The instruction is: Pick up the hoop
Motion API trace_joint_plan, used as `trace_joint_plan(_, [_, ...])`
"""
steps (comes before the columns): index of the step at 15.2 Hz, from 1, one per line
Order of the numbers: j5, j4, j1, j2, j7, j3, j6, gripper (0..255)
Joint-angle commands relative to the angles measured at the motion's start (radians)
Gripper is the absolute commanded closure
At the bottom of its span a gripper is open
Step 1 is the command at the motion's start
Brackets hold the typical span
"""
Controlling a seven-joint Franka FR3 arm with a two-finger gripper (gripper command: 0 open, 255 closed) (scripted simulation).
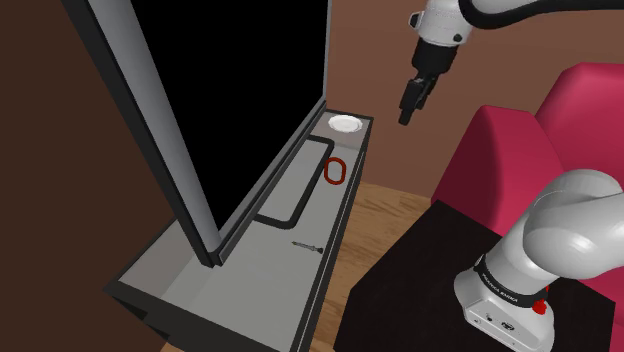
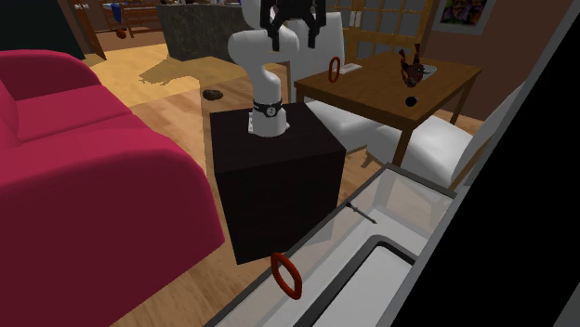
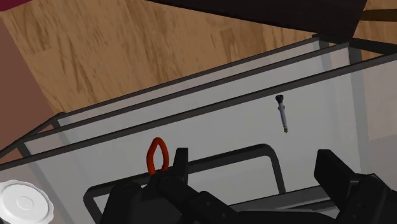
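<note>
A small red hoop [image 1: 335, 171] stands on edge on the grey console top [image 1: 250, 270], near its front rim and close to the far end. In the second exterior view the hoop [image 2: 287, 276] stands at the console's near rim. My black gripper [image 1: 411, 105] hangs high in the air above and to the shoulder view's right of the hoop, out over the floor, pointing down. In the wrist view the hoop [image 3: 156, 156] shows just beside one finger [image 3: 179, 164], well below it. The gripper [image 3: 254, 170] is open, with nothing between its fingers.
A big black screen [image 1: 240, 90] on a black frame foot [image 1: 300, 195] takes up the console's back. A white plate [image 1: 346, 124] lies at the far end, a small dark pin-like tool [image 1: 305, 246] nearer. A red sofa [image 1: 520, 160] and my black stand [image 2: 270, 176] flank the wooden floor.
</note>
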Motion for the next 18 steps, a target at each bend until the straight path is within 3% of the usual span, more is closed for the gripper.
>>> trace_joint_plan(1, [-0.008,-0.036,-0.003,0.042,-0.008,-0.003,0.087,0])
trace_joint_plan(10, [-0.056,-0.096,-0.031,0.298,-0.057,-0.039,0.436,0])
trace_joint_plan(18, [-0.09,-0.04,-0.056,0.6,-0.091,-0.068,0.713,0])
